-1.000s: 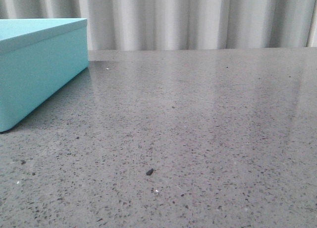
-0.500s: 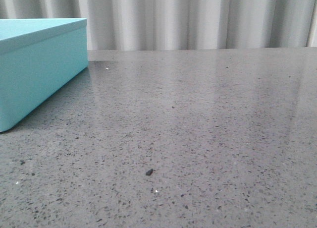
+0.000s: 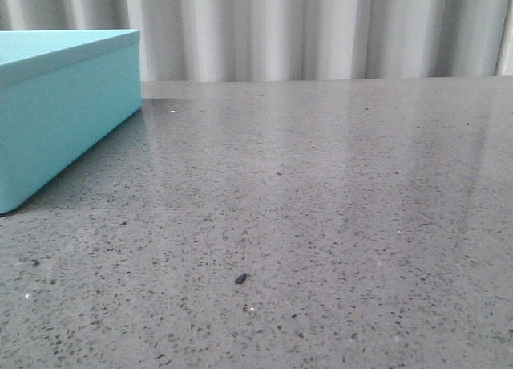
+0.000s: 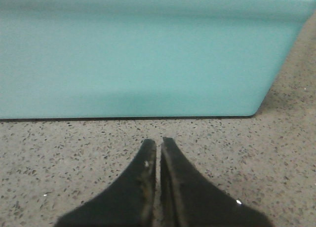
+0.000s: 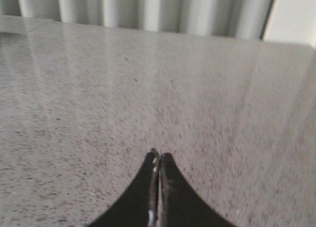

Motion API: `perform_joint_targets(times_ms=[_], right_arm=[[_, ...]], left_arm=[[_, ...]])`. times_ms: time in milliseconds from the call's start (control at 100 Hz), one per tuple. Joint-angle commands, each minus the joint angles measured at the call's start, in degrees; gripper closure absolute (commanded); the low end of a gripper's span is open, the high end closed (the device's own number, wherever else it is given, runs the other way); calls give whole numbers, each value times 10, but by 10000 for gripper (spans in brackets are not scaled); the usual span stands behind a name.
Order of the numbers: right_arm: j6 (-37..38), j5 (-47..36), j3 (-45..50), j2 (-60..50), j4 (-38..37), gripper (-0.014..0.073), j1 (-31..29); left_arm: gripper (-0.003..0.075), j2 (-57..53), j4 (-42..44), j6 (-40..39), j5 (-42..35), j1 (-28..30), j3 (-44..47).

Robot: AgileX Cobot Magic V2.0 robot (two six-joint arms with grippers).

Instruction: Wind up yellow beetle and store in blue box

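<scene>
The blue box (image 3: 56, 104) stands at the far left of the grey speckled table in the front view, a large turquoise box with a lighter rim. In the left wrist view its plain side (image 4: 148, 54) fills the frame just beyond my left gripper (image 4: 159, 140), which is shut and empty, low over the table. My right gripper (image 5: 159, 155) is shut and empty over bare table. Neither gripper shows in the front view. The yellow beetle is out of view in every frame.
The grey speckled table (image 3: 321, 208) runs back to a pale pleated curtain (image 3: 321, 28). A small dark speck (image 3: 240, 278) lies on the table near the front. The table's far edge and curtain show in the right wrist view (image 5: 148, 10).
</scene>
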Motion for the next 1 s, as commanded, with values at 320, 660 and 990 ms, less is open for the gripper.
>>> perform_joint_targets(times_ms=[320,660,990], right_arm=[[3,-80,85,-7,21,645,-114],[-11,-33,84,-8,-8,645,-114],[-11,-37,84,-8,-8,645,-114]], left_arm=[[741,-18,-8,-6,-20,0,15],[741,-18,-8,-6,-20,0,15],[741,-18,-8,-6,-20,0,15]])
